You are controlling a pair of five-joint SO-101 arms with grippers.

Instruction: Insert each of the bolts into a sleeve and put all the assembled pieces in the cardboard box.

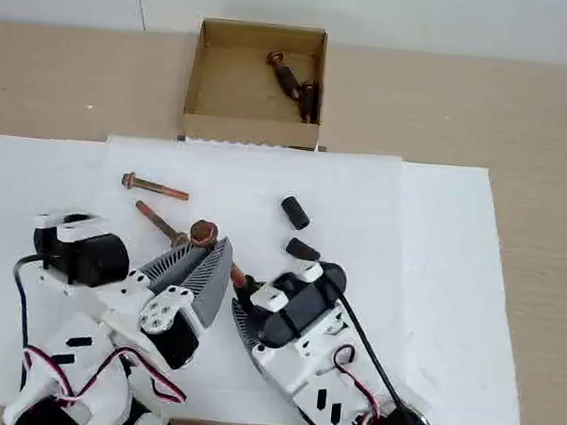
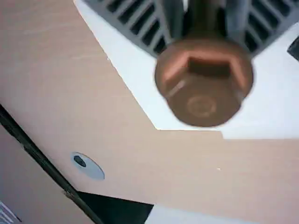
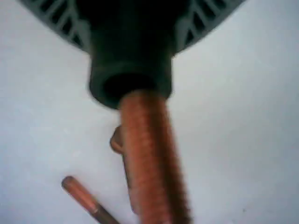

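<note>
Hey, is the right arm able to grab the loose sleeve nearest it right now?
Probably not yet: the right gripper is shut on another sleeve with a bolt just at its mouth. The loose sleeve itself lies unblocked beside it.

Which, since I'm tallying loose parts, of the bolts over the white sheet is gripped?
The bolt whose hex head pokes from the left gripper; two other bolts lie loose on the sheet.
</note>
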